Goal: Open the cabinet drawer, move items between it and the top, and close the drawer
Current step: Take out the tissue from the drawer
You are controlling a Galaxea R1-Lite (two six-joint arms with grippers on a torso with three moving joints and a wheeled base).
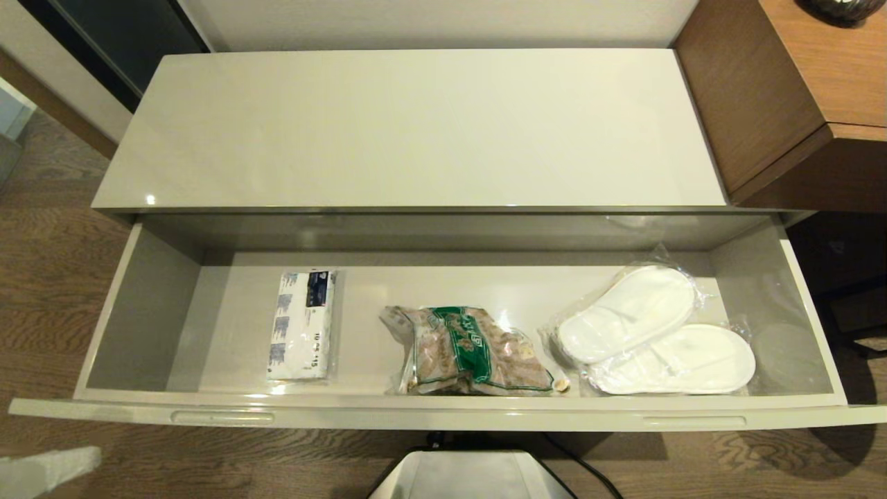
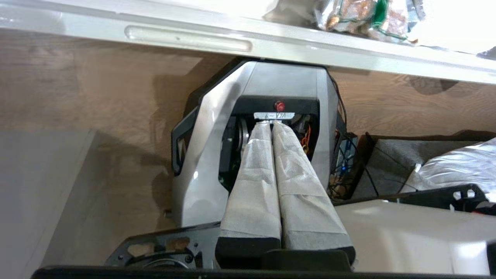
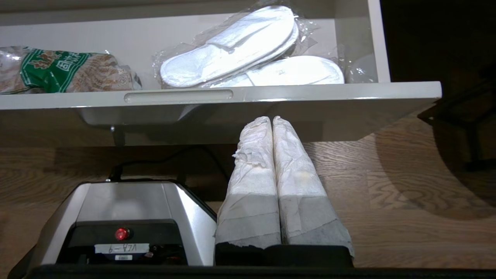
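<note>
The wide beige-grey cabinet drawer point(image 1: 443, 412) stands pulled fully out, two oval slots along its front rim. A flat white packet with blue print point(image 1: 303, 324) lies on the drawer floor at the left. The glossy cream cabinet top point(image 1: 416, 128) is bare. Only my left gripper shows in the head view. My left gripper point(image 2: 271, 124) is shut and empty, low beneath the drawer front point(image 2: 248, 38), over the wood floor. My right gripper point(image 3: 271, 120) is shut and empty too, below the drawer front point(image 3: 310, 95) near its right slot.
A clear bag of brown snacks with a green label point(image 1: 468, 352) lies mid-drawer. Two wrapped white slippers point(image 1: 651, 329) lie at the right. A brown wooden unit point(image 1: 797, 97) adjoins the cabinet's right end. The robot base point(image 1: 471, 475) stands under the drawer front, on wood floor.
</note>
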